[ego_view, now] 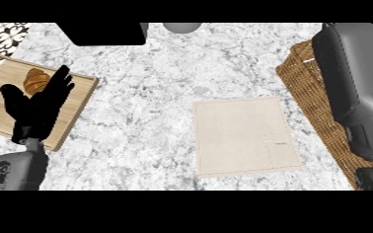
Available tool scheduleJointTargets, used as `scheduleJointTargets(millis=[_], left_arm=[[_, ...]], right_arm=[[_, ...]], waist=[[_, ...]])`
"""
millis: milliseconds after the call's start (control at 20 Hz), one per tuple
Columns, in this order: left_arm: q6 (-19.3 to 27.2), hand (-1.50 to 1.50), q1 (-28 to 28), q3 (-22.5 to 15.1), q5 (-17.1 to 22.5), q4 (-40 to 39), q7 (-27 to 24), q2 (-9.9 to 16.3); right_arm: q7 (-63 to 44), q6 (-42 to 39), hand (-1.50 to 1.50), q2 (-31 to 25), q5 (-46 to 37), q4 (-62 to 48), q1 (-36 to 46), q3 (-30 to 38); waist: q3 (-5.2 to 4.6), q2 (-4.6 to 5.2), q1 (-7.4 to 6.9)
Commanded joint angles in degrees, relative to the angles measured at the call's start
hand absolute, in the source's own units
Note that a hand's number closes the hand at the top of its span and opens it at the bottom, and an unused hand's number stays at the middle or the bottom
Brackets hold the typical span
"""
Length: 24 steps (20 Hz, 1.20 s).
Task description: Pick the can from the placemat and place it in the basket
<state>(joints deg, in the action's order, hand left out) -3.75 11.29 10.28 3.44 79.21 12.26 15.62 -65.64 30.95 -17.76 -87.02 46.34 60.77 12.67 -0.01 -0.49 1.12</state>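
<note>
Placemat (246, 135) lies bare with no can visible, right forearm over the basket (312, 91) at the counter's right edge, its hand hidden; left hand (40, 106) rests spread.

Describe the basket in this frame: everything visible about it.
The basket is brown woven wicker, set at an angle along the counter's right edge. Only its left rim and part of a wall show; the right grey forearm lies across it and hides the inside. Its corner sits close to the beige placemat, apart from it.
</note>
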Motion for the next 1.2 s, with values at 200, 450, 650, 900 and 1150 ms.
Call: scheduleJointTargets(millis=[200, 450, 650, 900, 1150], left_arm=[[0.1, 0.0, -1.12, -0.82, -0.26, 3.82, 2.16, -0.57], [-1.59, 0.0, -0.58, 0.95, 0.94, 0.2, 0.29, 0.79], [0.94, 0.0, 0.07, -1.6, -1.92, 0.96, -0.39, -1.8], [-1.13, 0.0, 0.33, 0.49, 0.31, 0.62, 0.02, -0.5], [0.26, 0.0, 0.6, 0.06, -0.64, 2.04, 3.02, -0.49]], right_arm=[[-1.08, 1.11, 1.5, -0.17, 2.81, 10.84, -10.99, 3.44], [-6.35, 6.9, -1.5, -0.25, -1.89, 13.65, -16.03, 9.61], [-0.93, 10.47, -1.5, 1.39, -0.4, 12.14, -20.43, 11.6], [8.2, 9.15, -1.5, -1.9, 8.23, 16.14, -21.12, 12.11], [2.76, 15.41, -1.5, 0.45, 3.9, 24.17, -22.19, 15.85]], waist=[[0.01, 0.28, -0.94], [-0.01, 0.38, -0.67], [0.02, 0.59, -1.21], [0.01, 0.51, -1.28], [0.02, 0.35, -0.52]])
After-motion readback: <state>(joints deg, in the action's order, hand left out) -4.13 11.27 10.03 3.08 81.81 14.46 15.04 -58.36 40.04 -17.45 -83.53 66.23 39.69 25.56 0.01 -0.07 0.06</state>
